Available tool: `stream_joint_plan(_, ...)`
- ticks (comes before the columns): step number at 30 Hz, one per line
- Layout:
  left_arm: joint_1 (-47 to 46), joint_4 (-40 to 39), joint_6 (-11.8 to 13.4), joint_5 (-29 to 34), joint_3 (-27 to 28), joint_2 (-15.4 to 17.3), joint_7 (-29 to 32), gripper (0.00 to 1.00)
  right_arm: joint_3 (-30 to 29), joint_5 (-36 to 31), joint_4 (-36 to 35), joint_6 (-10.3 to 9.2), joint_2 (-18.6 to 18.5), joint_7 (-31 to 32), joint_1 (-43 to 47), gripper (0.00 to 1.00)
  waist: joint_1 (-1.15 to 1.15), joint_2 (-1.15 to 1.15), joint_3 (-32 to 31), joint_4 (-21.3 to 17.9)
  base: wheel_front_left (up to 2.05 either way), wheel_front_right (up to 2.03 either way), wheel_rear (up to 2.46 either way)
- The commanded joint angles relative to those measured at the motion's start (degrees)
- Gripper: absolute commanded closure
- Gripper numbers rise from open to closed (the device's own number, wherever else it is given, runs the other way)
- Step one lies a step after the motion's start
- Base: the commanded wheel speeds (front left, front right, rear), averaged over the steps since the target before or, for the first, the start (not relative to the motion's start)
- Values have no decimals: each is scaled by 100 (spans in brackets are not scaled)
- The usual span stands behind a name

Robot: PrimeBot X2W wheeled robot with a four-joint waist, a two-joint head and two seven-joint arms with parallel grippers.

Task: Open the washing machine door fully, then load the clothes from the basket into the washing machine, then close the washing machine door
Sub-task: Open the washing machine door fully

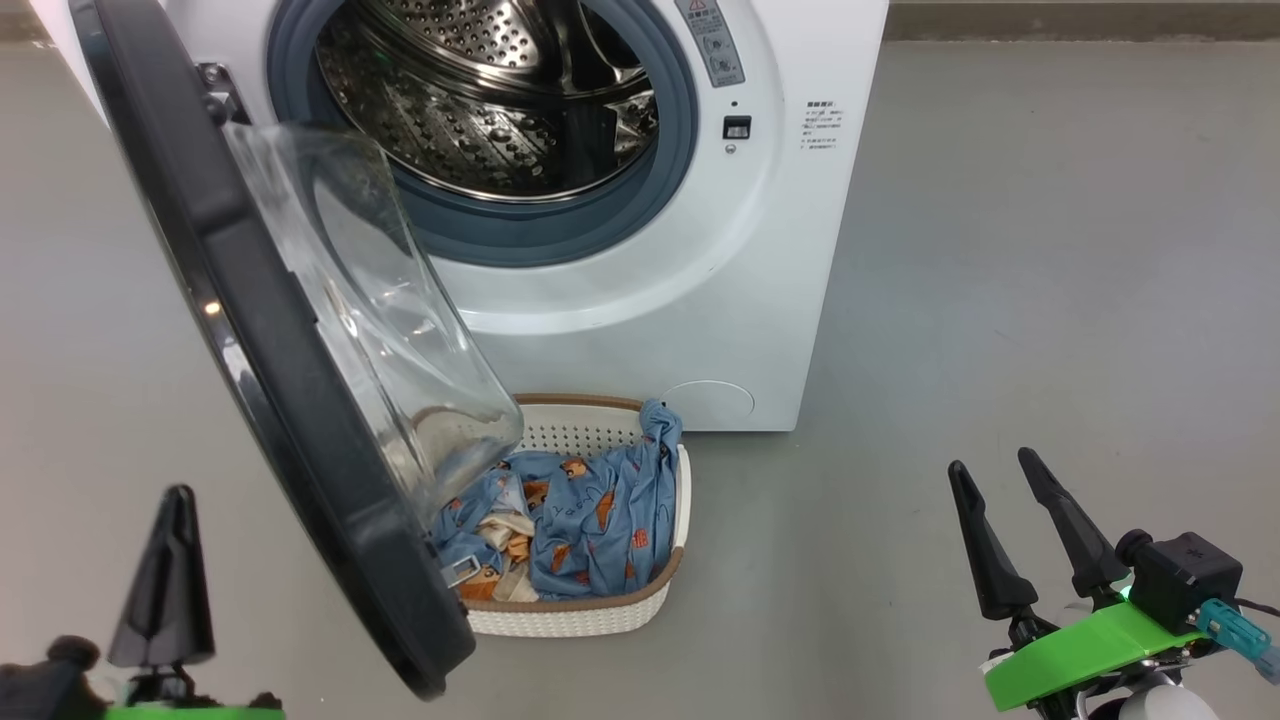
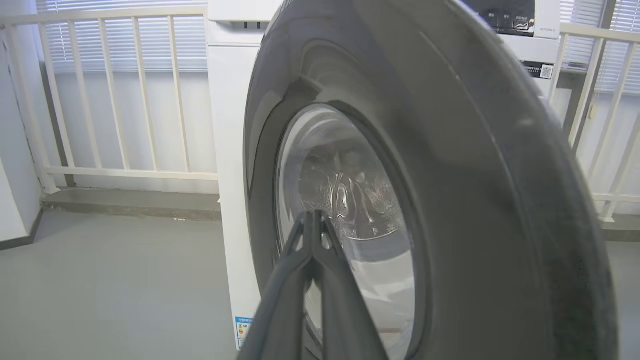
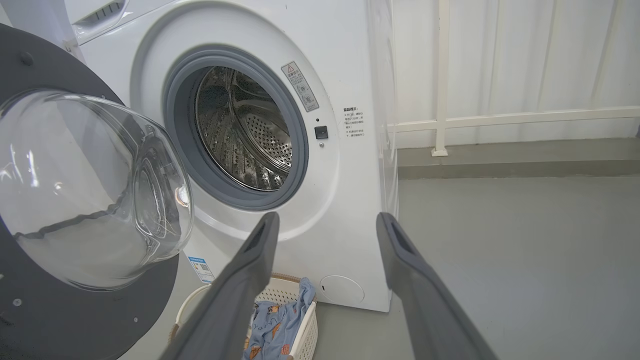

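Note:
The white washing machine [image 1: 700,300] stands ahead with its steel drum [image 1: 480,100] exposed. Its black door [image 1: 250,330] hangs open toward me on the left, the glass bowl [image 1: 380,320] jutting over the basket [image 1: 580,615]. This cream basket sits on the floor against the machine's front and holds the light blue clothes [image 1: 590,510]. My left gripper [image 1: 178,495] is shut and empty, low on the left, on the door's outer side [image 2: 475,175]. My right gripper [image 1: 992,462] is open and empty, well right of the basket [image 3: 307,330].
Grey floor [image 1: 1050,300] spreads wide to the right of the machine. A white railing [image 2: 125,100] and a low curb [image 3: 500,165] run behind it. The open door's lower edge [image 1: 430,670] overhangs the basket's left side.

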Motion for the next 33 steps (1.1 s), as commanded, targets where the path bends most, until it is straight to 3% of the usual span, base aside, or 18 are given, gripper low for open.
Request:
stream_joint_plan(1,-260,-275,1,64,233,65,-29,100,106,-30,-143,52,-19,-69,-114,0,0,0,-1,6,0,0,0)
stream_joint_plan(8,-325,-1586,57,297,192,-26,-29,100,85,11,-146,52,-4,-69,-94,0,0,0,2,70,0,0,0)
stream_joint_plan(18,-243,-2616,14,578,-742,6,63,100,149,36,-140,52,2,-69,-127,0,0,0,38,83,0,0,0)
stream_joint_plan(27,-102,-2441,0,362,-1829,-92,396,100,200,80,-127,52,22,-69,-184,0,0,0,112,3,0,0,0)
stream_joint_plan(33,-33,-2006,3,233,-1985,-105,501,100,221,97,-135,52,25,-69,-201,0,0,0,153,-58,0,0,0)
